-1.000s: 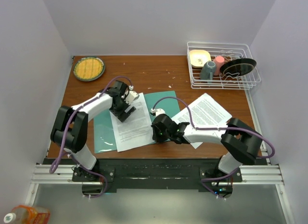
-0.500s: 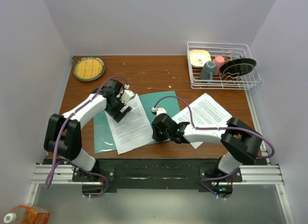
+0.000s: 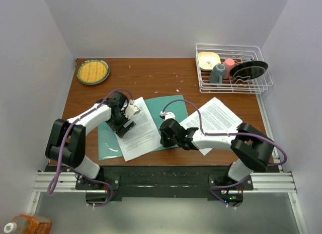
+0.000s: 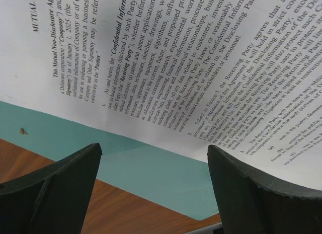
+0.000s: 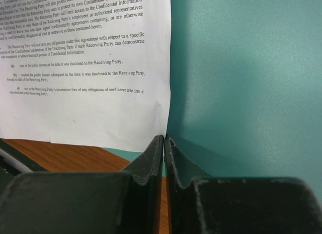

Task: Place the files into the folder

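The teal folder (image 3: pixel 108 141) lies on the brown table, with one printed white sheet of the files (image 3: pixel 138 133) lying askew across it. My left gripper (image 3: pixel 128 119) is open and empty, low over the sheet's left part. In the left wrist view it (image 4: pixel 156 161) spans the sheet's edge (image 4: pixel 201 68) and the teal folder (image 4: pixel 151 168). My right gripper (image 3: pixel 165 138) is shut on the sheet's near right corner. In the right wrist view the teal folder lies flat right of the shut gripper (image 5: pixel 164 139), and the sheet (image 5: pixel 100 68) lies to the left. More sheets (image 3: pixel 219 115) lie to the right.
A white wire dish rack (image 3: pixel 261 85) with cups and plates stands at the back right. A green-rimmed plate with a yellow centre (image 3: pixel 92 71) sits at the back left. Small crumbs (image 3: pixel 178 83) dot the wooden table.
My left gripper has moved toward the near left over the sheet, and the sheet has shifted slightly left with it. My right gripper has stayed put, shut on the sheet's corner.
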### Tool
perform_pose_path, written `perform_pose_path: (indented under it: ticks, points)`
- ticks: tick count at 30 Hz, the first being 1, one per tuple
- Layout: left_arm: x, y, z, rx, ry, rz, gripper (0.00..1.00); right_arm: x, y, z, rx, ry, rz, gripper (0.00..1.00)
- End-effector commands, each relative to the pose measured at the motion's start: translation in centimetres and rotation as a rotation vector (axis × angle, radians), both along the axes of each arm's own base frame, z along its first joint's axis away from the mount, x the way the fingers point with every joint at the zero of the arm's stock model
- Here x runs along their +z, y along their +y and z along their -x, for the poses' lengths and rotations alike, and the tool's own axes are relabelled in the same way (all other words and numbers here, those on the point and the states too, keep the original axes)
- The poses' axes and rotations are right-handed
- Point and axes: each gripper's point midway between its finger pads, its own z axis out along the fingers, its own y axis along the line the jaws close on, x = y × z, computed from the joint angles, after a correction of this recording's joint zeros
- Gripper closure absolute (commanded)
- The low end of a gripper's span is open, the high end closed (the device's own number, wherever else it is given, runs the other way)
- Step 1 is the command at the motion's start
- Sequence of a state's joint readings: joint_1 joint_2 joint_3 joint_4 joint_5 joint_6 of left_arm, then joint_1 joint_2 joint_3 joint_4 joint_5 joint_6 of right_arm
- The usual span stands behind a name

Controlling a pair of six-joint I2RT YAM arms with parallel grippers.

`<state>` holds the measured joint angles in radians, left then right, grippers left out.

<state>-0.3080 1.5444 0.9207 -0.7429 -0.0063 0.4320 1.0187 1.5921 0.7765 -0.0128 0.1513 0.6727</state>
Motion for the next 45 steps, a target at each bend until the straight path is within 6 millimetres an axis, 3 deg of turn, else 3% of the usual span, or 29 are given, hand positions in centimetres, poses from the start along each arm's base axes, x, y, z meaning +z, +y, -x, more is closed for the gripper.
perform_pose_path:
  ticks: [1,3,4,6,8,12,14,17,21,24,25,30,34,39,42,44,45]
  points:
    - [-0.5,0.3,-1.2,-0.002,-0.044,-0.023,0.08,1.0,0.1,-0.9,-0.046,-0.04,-0.039,0.9]
    - [-1.3,0.6,-1.6,0.005,-0.043,-0.045,0.09,1.2,0.6,-0.7,-0.012,-0.033,-0.053,0.82]
    - [-1.5,0.6,-1.8,0.007,-0.045,-0.053,0.09,1.3,0.9,-0.7,0.002,-0.036,-0.06,0.7]
    - [-2.2,0.8,-2.0,0.005,-0.046,-0.074,0.09,2.0,1.4,-0.6,0.037,-0.037,-0.087,0.57]
    - [-2.6,0.8,-2.0,-0.016,-0.046,-0.076,0.08,3.0,1.5,-1.5,0.034,-0.048,-0.14,0.47]
    - [-2.9,0.8,-1.9,-0.037,-0.045,-0.081,0.07,3.9,0.7,-4.0,0.034,-0.001,-0.238,0.43]
    - [-2.9,0.8,-1.8,-0.044,-0.044,-0.085,0.08,4.5,-0.2,-6.5,0.0,-0.007,-0.284,0.43]
    - [-3.0,0.9,-1.6,-0.05,-0.044,-0.089,0.08,5.0,0.4,-8.5,0.032,0.006,-0.338,0.43]
    - [-2.9,0.8,-1.6,-0.049,-0.048,-0.086,0.08,4.1,3.5,-9.7,0.109,0.075,-0.44,0.43]
    - [-2.8,0.8,-1.6,-0.044,-0.053,-0.087,0.09,4.6,5.5,-9.2,0.174,0.132,-0.552,0.43]
    - [-2.8,0.8,-1.6,-0.043,-0.052,-0.089,0.08,3.3,5.7,-9.0,0.175,0.164,-0.552,0.46]
    - [-2.6,0.9,-1.7,-0.041,-0.061,-0.091,0.09,2.4,6.0,-9.0,0.17,0.184,-0.56,0.49]
    - [-2.4,0.8,-1.8,-0.035,-0.067,-0.084,0.09,2.1,5.8,-9.0,0.158,0.184,-0.548,0.57]
    - [-1.7,0.5,-2.3,-0.006,-0.078,-0.072,0.09,1.6,5.3,-8.9,0.141,0.18,-0.524,0.88]
    - [0.5,-0.2,-3.5,0.021,-0.114,-0.044,0.08,2.3,4.9,-8.8,0.144,0.154,-0.512,1.0]
    - [2.8,-0.8,-5.1,0.039,-0.165,-0.009,0.06,2.7,4.5,-9.0,0.138,0.119,-0.49,1.0]
    - [3.4,-0.8,-5.2,0.045,-0.162,-0.004,0.06,4.0,4.5,-9.0,0.144,0.09,-0.497,1.0]
